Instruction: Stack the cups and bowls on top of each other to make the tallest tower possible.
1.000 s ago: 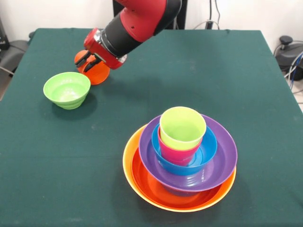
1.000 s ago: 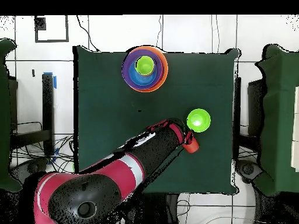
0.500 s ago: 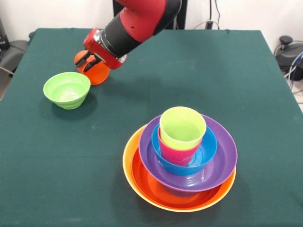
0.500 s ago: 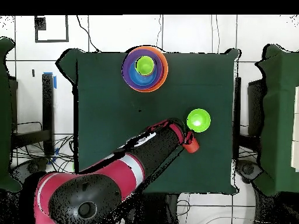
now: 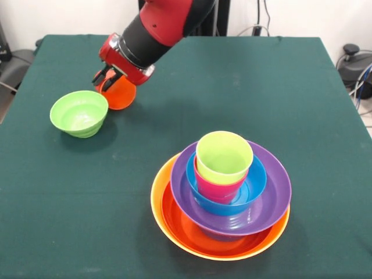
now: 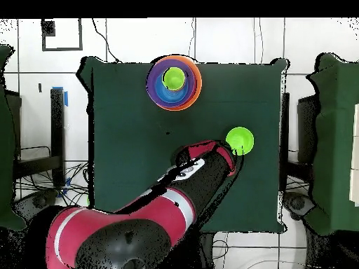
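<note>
- Front view: the gripper [image 5: 107, 77] is at the upper left, closed around the orange cup [image 5: 118, 93]. The cup is tipped and looks lifted off the green table [image 5: 302, 104].
- Just left of and below it sits the small green bowl [image 5: 79, 113], with nothing inside, leaning a little.
- At the lower middle stands the tower [image 5: 224, 195]: a yellow-orange bowl [image 5: 158, 200] holds a red-orange bowl [image 5: 186, 229], then a purple bowl [image 5: 273, 192], a blue bowl [image 5: 253, 185], a pinkish red cup [image 5: 218, 189] and a lime green cup [image 5: 224, 157] on top.
- Overhead view: the tower [image 6: 174, 82] is at the top middle. The small green bowl [image 6: 240, 140] is at the right middle, right by the arm's tip, which hides the cup and claw.
</note>
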